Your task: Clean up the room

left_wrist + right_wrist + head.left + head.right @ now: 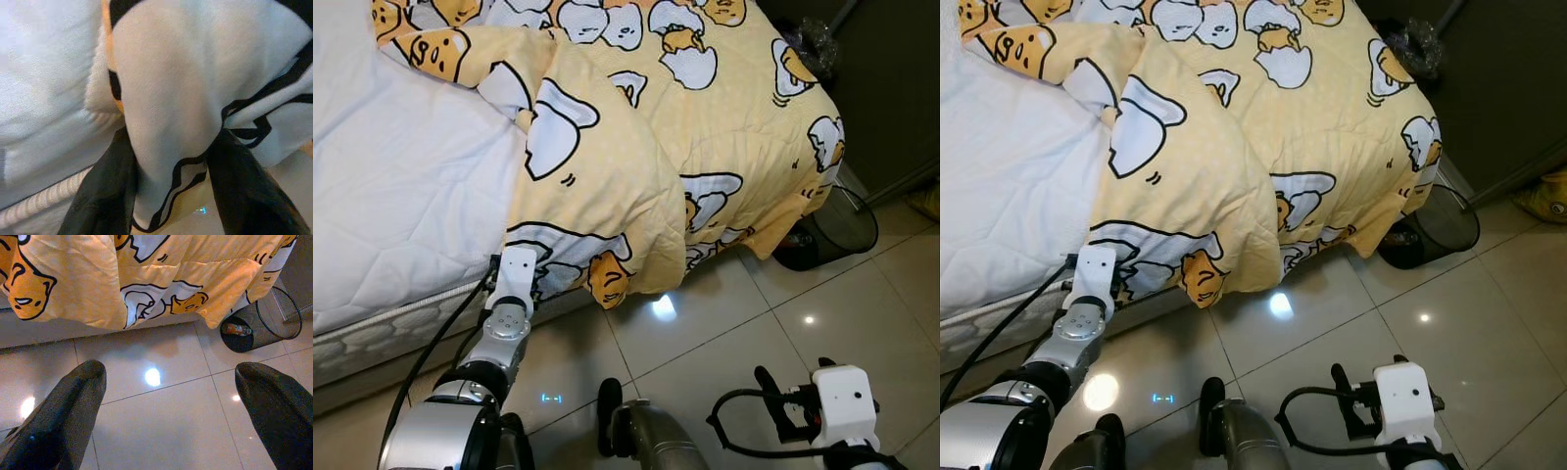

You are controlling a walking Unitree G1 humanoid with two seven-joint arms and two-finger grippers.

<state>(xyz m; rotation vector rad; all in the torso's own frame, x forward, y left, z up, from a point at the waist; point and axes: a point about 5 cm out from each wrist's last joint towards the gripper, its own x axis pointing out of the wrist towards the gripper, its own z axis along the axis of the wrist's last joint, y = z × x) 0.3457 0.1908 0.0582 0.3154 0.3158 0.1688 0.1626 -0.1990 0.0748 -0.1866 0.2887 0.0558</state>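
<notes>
We are looking down at a bed [391, 186] with a white quilted mattress cover, and a yellow blanket [636, 147] printed with egg cartoons is lying across its far end, draping over the foot corner and hanging down the side toward the tiled floor [754, 343]. The blanket's near edge is folded back, leaving the white cover bare on the left.

Our left gripper [171, 196] is reaching up to the bed's side edge, where the blanket's lower hem is hanging. In the left wrist view its two black fingers [105, 196] are clenched on a fold of the blanket, white cloth with black outline bunching between them, with the mattress piping running just beside it.

Our right gripper [171, 411] is hanging low over the floor, well apart from the bed. In the right wrist view its fingers [68, 406] are spread wide with nothing between them, pointing toward the hanging blanket.

A black wire wastebasket [837, 230] is standing on the floor just beside the foot corner of the bed, partly under the blanket's drape, with some small rubbish inside. A yellow object [1545, 196] is lying on the floor at the right edge, near a dark wall.
</notes>
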